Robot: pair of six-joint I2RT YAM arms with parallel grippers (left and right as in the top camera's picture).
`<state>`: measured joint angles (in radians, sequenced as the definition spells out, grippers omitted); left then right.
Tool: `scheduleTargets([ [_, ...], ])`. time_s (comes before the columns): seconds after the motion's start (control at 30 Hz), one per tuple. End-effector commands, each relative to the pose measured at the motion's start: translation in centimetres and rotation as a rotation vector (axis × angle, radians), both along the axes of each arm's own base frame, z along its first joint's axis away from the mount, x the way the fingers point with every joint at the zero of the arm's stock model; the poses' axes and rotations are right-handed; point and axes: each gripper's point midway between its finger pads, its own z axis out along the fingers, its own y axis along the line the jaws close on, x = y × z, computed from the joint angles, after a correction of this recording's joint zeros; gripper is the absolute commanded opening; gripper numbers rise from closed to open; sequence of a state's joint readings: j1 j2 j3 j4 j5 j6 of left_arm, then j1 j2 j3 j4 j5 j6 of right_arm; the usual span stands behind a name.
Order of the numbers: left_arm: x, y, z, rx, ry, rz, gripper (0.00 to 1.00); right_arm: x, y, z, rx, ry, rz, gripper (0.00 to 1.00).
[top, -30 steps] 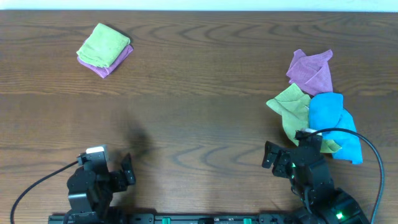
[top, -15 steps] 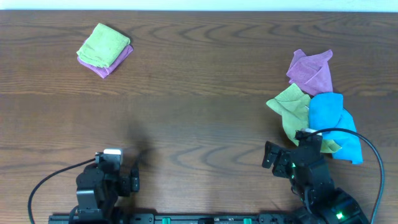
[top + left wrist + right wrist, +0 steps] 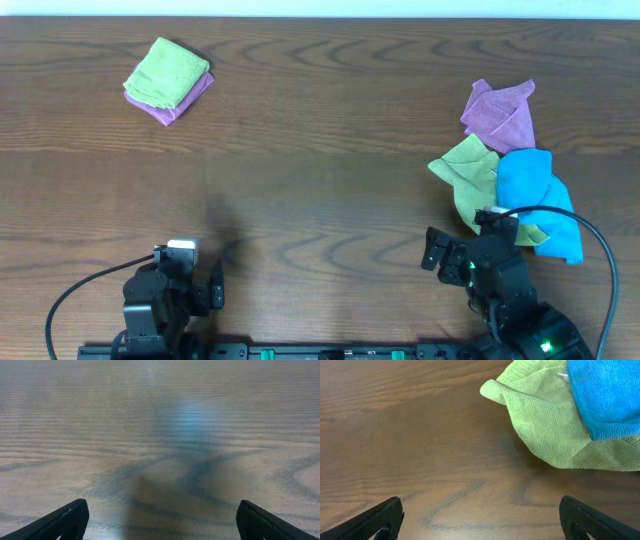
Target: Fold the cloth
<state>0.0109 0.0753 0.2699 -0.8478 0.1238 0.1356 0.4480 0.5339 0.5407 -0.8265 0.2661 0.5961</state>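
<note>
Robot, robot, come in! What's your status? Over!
Both open, empty: left gripper, right gripper. Crumpled green cloth not yet folded. Lying over its edge: blue cloth.

Table (image 3: 320, 150): dark brown wood with wavy, darker grain lines and a pale bluish sheen in the left wrist view. Green cloth (image 3: 468, 172): plain lime green with a fine ribbed weave. Blue cloth (image 3: 540, 200): plain bright sky blue. Purple cloth (image 3: 498, 112): plain mauve. Folded green cloth (image 3: 167, 70): plain lime green. Folded purple cloth (image 3: 172, 106): plain mauve. Left gripper (image 3: 161, 520) and right gripper (image 3: 481, 517): black.
</note>
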Motion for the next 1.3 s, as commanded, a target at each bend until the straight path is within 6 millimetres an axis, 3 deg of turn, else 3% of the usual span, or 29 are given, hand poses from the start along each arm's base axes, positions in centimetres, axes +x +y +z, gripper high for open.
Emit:
scheduleTargets([
  [0.0,-0.7,-0.1,-1.1,0.018,0.043,-0.021,0.95,0.1,-0.4,0.2,0.004,-0.008,-0.029,0.99],
  [0.2,-0.7,-0.1,-1.1,0.018,0.043,-0.021,0.95,-0.1,-0.7,0.0,-0.015,-0.002,-0.030,0.99],
  [0.43,-0.7,-0.1,-1.1,0.018,0.043,-0.021,0.95,-0.7,-4.6,-1.0,-0.117,-0.009,-0.115,0.99],
  [0.7,-0.7,-0.1,-1.1,0.018,0.043,-0.021,0.95,-1.2,-6.4,-2.1,-0.223,-0.164,-0.033,0.99],
  [1.27,-0.7,-0.1,-1.1,0.018,0.043,-0.021,0.95,-1.5,-5.5,-5.9,-0.208,-0.158,0.077,0.99],
])
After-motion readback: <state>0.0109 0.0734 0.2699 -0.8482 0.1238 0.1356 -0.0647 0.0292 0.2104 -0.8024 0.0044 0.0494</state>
